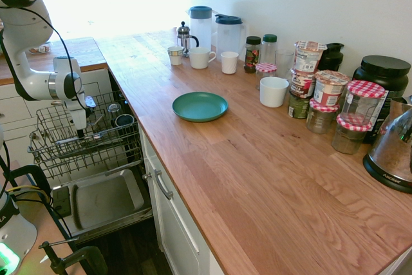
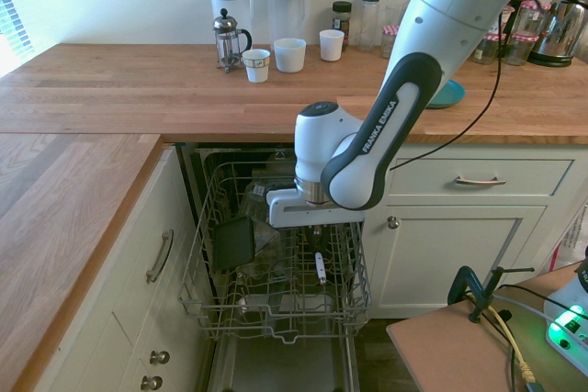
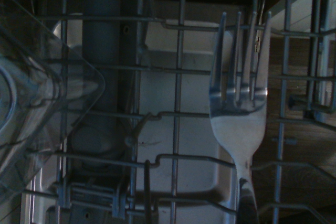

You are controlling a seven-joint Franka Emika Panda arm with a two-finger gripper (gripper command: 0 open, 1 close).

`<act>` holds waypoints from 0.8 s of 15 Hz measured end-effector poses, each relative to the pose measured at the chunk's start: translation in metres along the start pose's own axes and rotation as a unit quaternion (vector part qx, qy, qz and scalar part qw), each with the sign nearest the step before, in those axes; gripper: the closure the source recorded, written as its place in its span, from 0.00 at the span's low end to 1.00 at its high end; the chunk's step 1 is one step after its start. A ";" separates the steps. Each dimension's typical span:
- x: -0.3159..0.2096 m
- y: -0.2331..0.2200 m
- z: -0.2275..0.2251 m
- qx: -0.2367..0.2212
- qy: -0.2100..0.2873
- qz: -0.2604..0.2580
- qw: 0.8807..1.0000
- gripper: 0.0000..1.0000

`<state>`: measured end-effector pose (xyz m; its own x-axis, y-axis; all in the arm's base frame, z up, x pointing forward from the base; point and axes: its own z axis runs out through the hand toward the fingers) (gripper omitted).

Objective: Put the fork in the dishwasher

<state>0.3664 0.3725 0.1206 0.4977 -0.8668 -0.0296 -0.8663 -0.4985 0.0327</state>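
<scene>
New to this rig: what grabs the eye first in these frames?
The white arm reaching down into the pulled-out dishwasher rack, its end effector pointing straight down among the wires. In the wrist view the fork sits right of centre, tines out over the rack. On the wooden counter, a lone teal plate sits in front of crowded jars and pitchers.

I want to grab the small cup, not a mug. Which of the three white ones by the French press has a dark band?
The small cup nearest the French press; the mug and the other cup are plain white.
</scene>
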 end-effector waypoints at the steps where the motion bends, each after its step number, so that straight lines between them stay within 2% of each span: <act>1: -0.001 -0.004 0.008 0.001 0.000 0.001 1.000 0.00; 5: -0.008 -0.013 0.028 0.003 0.001 0.000 1.000 0.00; 12: -0.005 -0.014 0.032 0.002 0.010 0.004 1.000 0.00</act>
<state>0.3749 0.3837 0.0887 0.4922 -0.8704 -0.0098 -0.8699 -0.4923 0.0298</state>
